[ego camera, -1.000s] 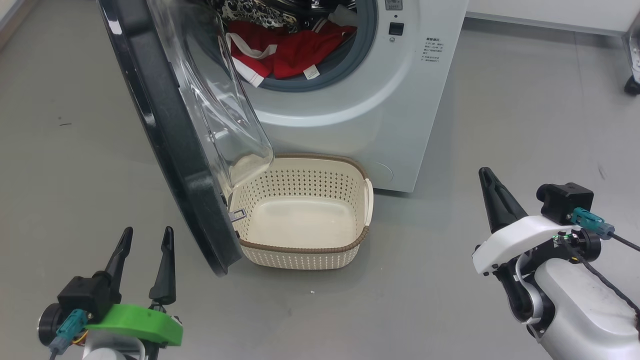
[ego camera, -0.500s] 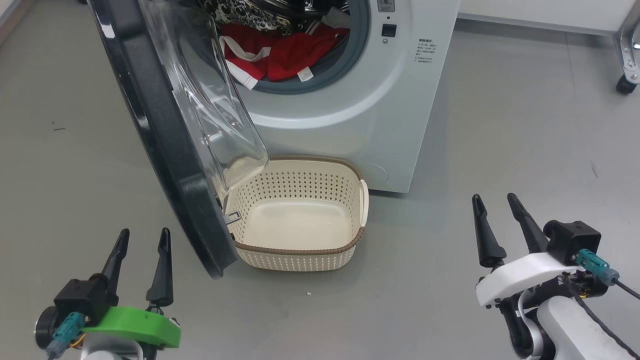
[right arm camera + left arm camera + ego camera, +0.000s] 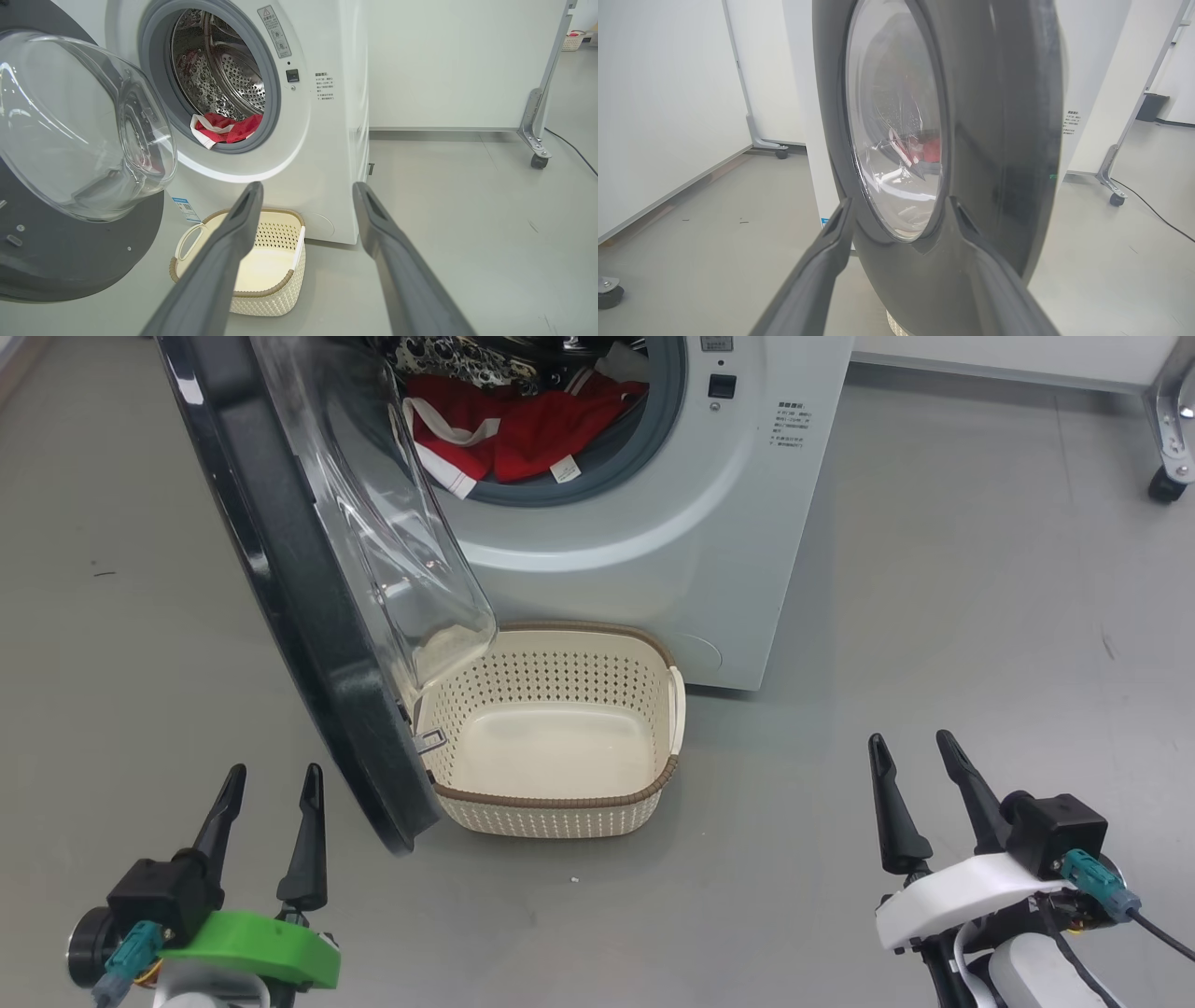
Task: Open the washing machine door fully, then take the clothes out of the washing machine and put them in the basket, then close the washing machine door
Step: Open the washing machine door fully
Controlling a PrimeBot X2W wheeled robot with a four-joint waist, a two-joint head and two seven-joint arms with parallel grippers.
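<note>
The white washing machine stands at the top of the head view with its black-rimmed door swung out toward me, glass bowl bulging over the basket. Red clothes with white trim lie at the drum mouth, seen also in the right wrist view. The cream basket sits on the floor before the machine, with nothing in it. My left gripper is open at lower left, just outside the door's outer face. My right gripper is open at lower right, holding nothing.
A patterned black-and-white garment lies behind the red clothes in the drum. White partition panels on castor feet stand to the right and behind. Grey floor spreads around the machine.
My right gripper has opened from shut and drawn back toward the lower right. The head camera has shifted slightly. The left arm, door and basket stay as they were.
</note>
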